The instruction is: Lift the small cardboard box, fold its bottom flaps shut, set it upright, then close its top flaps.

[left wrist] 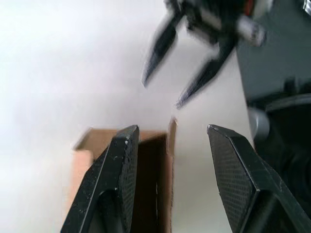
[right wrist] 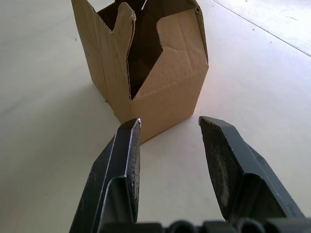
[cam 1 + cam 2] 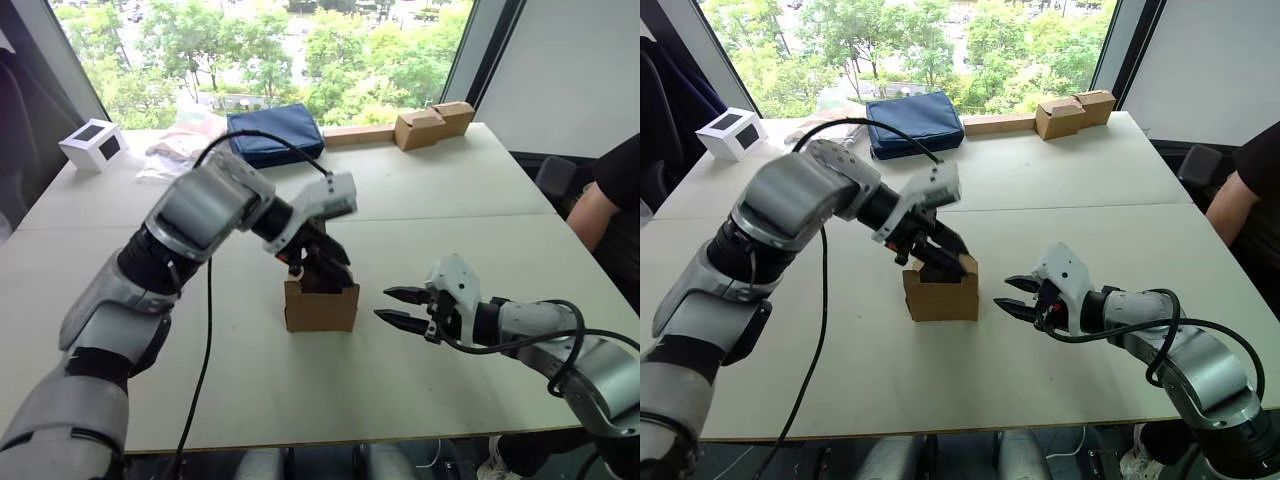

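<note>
Both pincers stood spread and grasped nothing. The fingers of the left gripper [image 3: 322, 268] were above the open top of the small cardboard box [image 3: 321, 308], with neither inside it. The right gripper [image 3: 402, 306] hung just beside the box on the robot's right, fingertips aimed at it but apart from it. The box stood upright on the white table [image 3: 450, 190], near the middle, well apart from the paired tan boxes [image 3: 433, 123] and the blue pouch [image 3: 273, 131] at the far edge. Its top flaps [image 2: 160, 46] stood raised, not yet folded.

The likely risk was tipping or sliding: the box looked light, and a push on one flap from the left finger with no brace on the other side could have shoved it across the smooth table. A finger caught inside could also have dragged the box up as the arm withdrew.
</note>
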Controlling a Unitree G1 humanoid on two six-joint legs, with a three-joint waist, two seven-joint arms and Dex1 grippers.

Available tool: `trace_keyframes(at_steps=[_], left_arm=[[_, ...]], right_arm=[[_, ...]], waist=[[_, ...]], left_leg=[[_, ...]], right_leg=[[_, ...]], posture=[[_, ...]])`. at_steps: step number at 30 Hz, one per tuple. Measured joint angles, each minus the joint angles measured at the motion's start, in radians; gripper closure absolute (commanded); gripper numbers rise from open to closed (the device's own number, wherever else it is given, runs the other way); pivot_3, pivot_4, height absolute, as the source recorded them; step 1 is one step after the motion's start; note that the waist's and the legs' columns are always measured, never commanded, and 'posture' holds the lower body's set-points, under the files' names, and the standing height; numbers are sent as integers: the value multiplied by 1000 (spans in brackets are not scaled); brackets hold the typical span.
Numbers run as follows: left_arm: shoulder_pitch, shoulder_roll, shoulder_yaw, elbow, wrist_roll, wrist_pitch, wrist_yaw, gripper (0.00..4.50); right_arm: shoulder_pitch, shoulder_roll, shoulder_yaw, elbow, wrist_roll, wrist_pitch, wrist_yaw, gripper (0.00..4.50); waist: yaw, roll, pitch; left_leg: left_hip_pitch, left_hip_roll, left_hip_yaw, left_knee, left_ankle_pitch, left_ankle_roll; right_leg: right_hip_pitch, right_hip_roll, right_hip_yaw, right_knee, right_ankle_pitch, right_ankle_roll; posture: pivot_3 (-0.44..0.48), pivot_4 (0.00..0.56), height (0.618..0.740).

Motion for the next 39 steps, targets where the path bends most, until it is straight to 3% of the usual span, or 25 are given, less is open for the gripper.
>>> trace_keyframes(at_steps=[1,4,5,6,8,10,16,19,22,25,39], left_arm=[[-14,-22,97,47,-17,-3,56,2240],[16,-46,310,91,-54,-61,172,2906],[73,-49,395,80,-66,-106,220,3508],[121,-47,442,76,-73,-127,246,3605],[252,-18,504,58,-84,-138,288,4497],[389,4,562,-8,-109,-140,316,4500],[669,33,724,-214,-249,-99,356,4500],[803,47,722,-267,-262,-120,361,4500],[858,75,674,-332,-263,-160,361,4500],[862,91,603,-363,-263,-213,351,4500],[764,99,365,-214,-184,-439,308,4500]], right_arm=[[1,6,-15,13,1,-3,1,2553],[10,39,-48,44,14,-8,1,2553],[12,45,-60,56,18,-9,5,2797],[18,47,-70,63,21,-11,6,2946],[25,52,-87,84,21,-20,10,3629],[18,55,-86,100,18,-34,20,4330],[-71,65,-72,159,-14,-70,43,4427],[-115,85,-53,168,-7,-62,62,4427],[-178,98,-13,192,-8,-47,90,4427],[-230,108,36,207,-12,-43,124,4427],[-319,155,157,271,-101,-73,184,4427]], waist=[[-1,0,0],[-5,1,-1],[-9,4,-2],[-9,4,-3],[-9,4,-2],[-7,4,-2],[3,2,-1],[7,1,-1],[17,1,-1],[21,2,-1],[16,1,-1]], left_leg=[[0,0,0,0,0,0],[1,0,0,-1,0,0],[3,0,2,-2,0,0],[5,0,2,-3,0,0],[5,1,2,-3,0,0],[5,0,2,-3,1,-1],[4,-1,0,-2,2,-5],[4,-1,0,-2,2,-5],[4,-1,0,-2,2,-5],[4,-2,0,-2,2,-5],[4,-3,0,-2,2,-5]], right_leg=[[0,0,0,0,0,0],[0,-1,0,0,0,0],[0,-1,2,1,0,0],[0,-1,3,1,0,0],[0,-1,3,2,0,0],[0,-1,3,2,0,0],[2,-5,3,1,0,0],[2,-6,3,1,0,0],[2,-7,2,0,0,-1],[2,-8,2,0,0,-1],[2,-6,1,0,0,-1]], posture=[[0,150,737],[0,150,737],[0,150,737],[0,150,737],[0,150,737],[0,150,737],[0,150,737],[0,150,737],[0,150,737],[0,150,737],[0,150,737]])
